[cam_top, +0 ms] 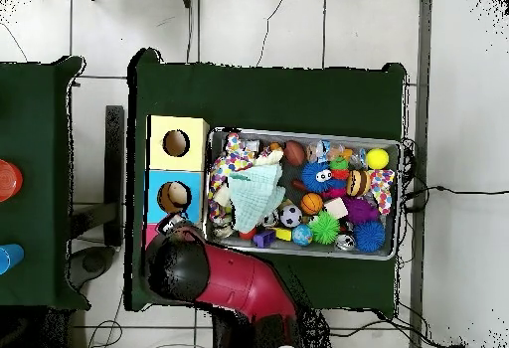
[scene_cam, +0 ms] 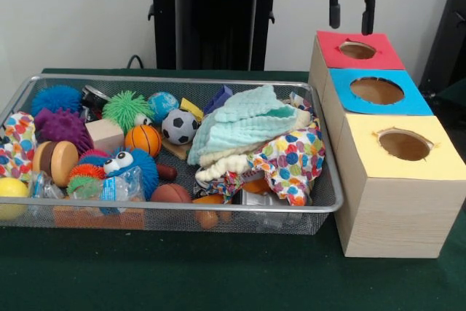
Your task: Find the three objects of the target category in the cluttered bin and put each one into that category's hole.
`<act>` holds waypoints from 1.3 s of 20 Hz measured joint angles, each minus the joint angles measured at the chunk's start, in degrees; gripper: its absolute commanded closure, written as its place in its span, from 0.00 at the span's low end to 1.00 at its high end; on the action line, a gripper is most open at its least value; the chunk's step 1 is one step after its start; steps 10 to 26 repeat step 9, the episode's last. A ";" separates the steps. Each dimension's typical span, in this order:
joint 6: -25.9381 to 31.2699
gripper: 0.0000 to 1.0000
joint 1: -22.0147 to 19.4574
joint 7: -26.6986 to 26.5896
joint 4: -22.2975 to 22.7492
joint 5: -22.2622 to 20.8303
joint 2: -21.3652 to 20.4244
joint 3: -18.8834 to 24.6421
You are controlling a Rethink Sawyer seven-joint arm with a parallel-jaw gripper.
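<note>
Pincer open and empty directly above the red box's hole; bin off to its side, clutter apparently unsorted; progress cannot be judged

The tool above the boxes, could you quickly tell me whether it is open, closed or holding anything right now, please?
Tool: open and empty, fingers apart with nothing between them, hanging above the red-topped box.

— What else do you have there?
— You have a green cloth on the table, a white wall behind it and tiled floor around. On a second green table alongside you see a red round thing and a blue one.
</note>
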 measured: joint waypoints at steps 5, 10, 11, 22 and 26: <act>0.00 0.00 0.05 0.00 -0.74 -0.25 0.92 -1.03; 0.01 0.00 0.29 0.00 -1.33 -0.25 1.23 -1.63; 0.01 0.00 0.29 0.00 -1.33 -0.25 1.23 -1.63; 0.01 0.00 0.29 0.00 -1.33 -0.25 1.23 -1.63; 0.01 0.00 0.29 0.00 -1.33 -0.25 1.23 -1.63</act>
